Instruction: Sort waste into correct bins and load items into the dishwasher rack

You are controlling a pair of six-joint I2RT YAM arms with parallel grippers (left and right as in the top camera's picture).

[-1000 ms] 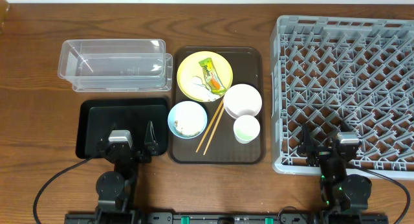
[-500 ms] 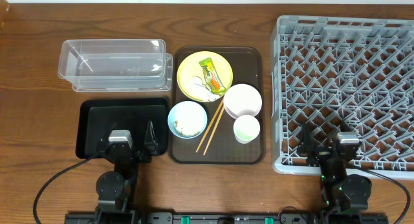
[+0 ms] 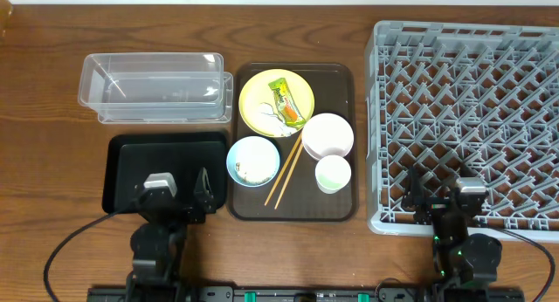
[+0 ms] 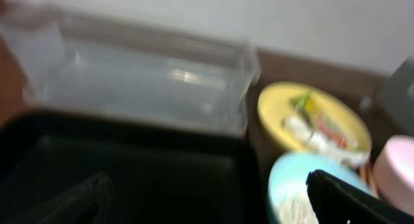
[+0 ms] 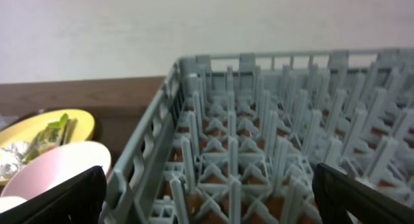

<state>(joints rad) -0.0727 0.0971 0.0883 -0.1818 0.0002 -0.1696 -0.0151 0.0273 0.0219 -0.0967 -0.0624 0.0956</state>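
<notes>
The left gripper (image 3: 171, 197) and right gripper (image 3: 441, 204) are both held open and empty. The snack wrapper (image 3: 282, 99) is seen lying on the yellow plate (image 3: 258, 110). It is probably best pinched mid-length and lifted without the plate being dragged.

**Left wrist view:** blurred throughout; tub (image 4: 142, 81), plate (image 4: 314, 117) and wrapper (image 4: 320, 127) lack sharp outlines. Blue bowl (image 4: 291, 191) is cut by the bottom edge, white bowl (image 4: 400, 169) by the right edge.

**Right wrist view:** rack (image 5: 259, 140) is cut at right and bottom, the plate at left.

**Overhead view:** the rack runs past the right edge. Black tray (image 3: 127, 167) is partly hidden under the left gripper (image 3: 172, 192). Scraps (image 3: 255, 171) in the blue bowl are too small to identify.
</notes>
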